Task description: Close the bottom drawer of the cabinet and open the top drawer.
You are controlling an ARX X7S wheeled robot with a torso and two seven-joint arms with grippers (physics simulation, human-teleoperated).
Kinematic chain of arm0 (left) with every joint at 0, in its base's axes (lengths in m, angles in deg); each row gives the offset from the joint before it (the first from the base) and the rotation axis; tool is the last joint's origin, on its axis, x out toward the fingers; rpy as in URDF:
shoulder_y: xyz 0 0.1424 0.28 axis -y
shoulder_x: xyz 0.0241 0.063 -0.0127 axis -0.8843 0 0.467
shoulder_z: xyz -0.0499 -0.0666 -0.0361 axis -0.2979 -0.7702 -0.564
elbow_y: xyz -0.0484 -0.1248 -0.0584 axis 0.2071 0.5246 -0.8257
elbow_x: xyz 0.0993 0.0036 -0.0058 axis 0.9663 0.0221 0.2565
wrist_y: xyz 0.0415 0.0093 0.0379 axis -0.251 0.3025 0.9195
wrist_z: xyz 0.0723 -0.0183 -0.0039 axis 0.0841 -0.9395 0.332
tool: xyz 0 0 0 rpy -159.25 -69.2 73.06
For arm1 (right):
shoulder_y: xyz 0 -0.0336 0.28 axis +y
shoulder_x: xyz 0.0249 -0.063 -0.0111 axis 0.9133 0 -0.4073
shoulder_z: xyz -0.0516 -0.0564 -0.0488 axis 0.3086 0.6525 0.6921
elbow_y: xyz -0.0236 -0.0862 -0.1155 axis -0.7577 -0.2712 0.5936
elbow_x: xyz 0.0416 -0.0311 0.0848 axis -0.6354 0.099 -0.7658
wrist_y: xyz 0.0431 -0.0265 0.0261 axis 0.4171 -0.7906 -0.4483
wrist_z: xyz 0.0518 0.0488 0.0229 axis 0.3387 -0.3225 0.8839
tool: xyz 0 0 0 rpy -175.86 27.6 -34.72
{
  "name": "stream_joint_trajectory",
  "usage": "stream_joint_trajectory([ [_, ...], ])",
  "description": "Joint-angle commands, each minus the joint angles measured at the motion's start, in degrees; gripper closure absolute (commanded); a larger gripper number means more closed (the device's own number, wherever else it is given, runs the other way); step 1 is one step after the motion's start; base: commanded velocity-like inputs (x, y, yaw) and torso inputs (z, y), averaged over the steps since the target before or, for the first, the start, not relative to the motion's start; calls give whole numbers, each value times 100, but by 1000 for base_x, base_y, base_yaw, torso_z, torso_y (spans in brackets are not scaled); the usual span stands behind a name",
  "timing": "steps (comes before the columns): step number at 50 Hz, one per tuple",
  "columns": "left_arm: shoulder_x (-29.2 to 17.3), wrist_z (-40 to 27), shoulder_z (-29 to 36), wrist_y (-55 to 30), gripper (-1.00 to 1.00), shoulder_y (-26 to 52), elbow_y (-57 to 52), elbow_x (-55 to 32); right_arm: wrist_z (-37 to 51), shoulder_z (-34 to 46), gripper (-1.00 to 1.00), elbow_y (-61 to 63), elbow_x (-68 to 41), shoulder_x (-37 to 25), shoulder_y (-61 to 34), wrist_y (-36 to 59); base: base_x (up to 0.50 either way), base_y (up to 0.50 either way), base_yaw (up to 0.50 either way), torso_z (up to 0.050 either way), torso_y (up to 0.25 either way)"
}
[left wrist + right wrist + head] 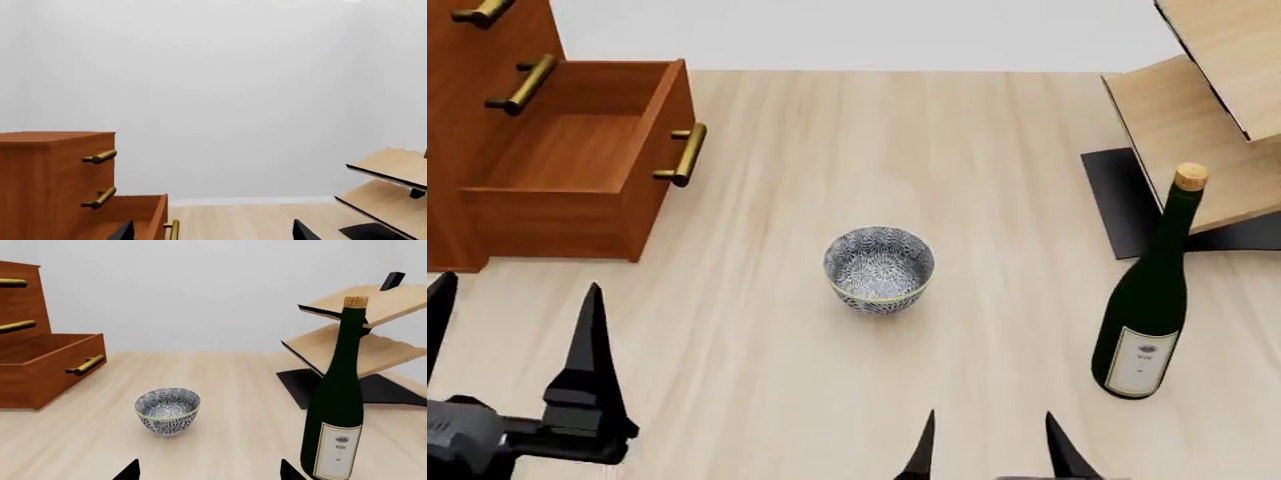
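The reddish-brown cabinet (467, 130) stands at the far left of the table. Its bottom drawer (574, 165) is pulled out, its brass handle (683, 155) facing right. The top drawer (57, 150) is shut, with its brass handle (100, 157) showing; it also shows in the right wrist view (17, 285). My left gripper (514, 330) is open and empty near the table's front left, in front of the cabinet. My right gripper (988, 450) is open and empty at the front middle. In the left wrist view the fingertips (123, 231) frame the bottom drawer's handle (173, 230).
A blue-patterned bowl (878, 268) sits mid-table. A dark green wine bottle (1148, 300) stands at the right. A pale slatted wooden rack (1214, 100) on a black base stands at the far right. A white wall lies behind the table.
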Motion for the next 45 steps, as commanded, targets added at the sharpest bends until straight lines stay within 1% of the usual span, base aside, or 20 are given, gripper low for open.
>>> stream_joint_trajectory([
  [1, -189, -123, -74, -982, -100, 965, -1056, -260, 139, 6, -100, 488, -100, -106, -258, 578, 0, 0, 0, 50, 0],
  [6, -276, -146, -122, -1183, -100, 1379, -1327, -313, 167, -7, -100, 741, -187, -143, -379, 810, 0, 0, 0, 50, 0],
  [11, -367, -96, -267, -1623, -100, 1835, -1721, -662, 190, 41, -100, 920, -230, -170, -469, 1019, 0, 0, 0, 50, 0],
  [12, -450, -153, -384, -1933, -100, 2290, -1939, -755, 190, 52, -100, 925, -263, -156, -526, 1102, 0, 0, 0, 50, 0],
  [15, -471, -208, -522, -2207, -100, 2626, -2069, -923, 213, 65, -100, 977, -284, -169, -565, 1187, 0, 0, 0, 50, 0],
  [25, -574, -349, -698, -2875, -100, 3615, -2305, -1236, 245, 53, -100, 1050, -423, -189, -725, 1361, 0, 0, 0, 50, 0],
  [28, -675, -398, -638, -2922, -100, 3788, -2375, -1137, 247, -2, -100, 1076, -530, -176, -762, 1413, 0, 0, 0, 50, 0],
  [34, -728, -549, -685, -3264, -100, 4040, -2513, -1196, 303, 4, -100, 1142, -533, -222, -847, 1547, 0, 0, 0, 42, 0],
  [36, -674, -593, -783, -3417, -100, 4084, -2546, -1327, 306, -3, -100, 1163, -562, -225, -856, 1553, 0, 0, 0, 4, 0],
  [45, -711, -640, -704, -3378, -100, 4047, -2580, -1304, 280, 14, -100, 1199, -663, -255, -810, 1477, 0, 0, 0, 0, 0],
])
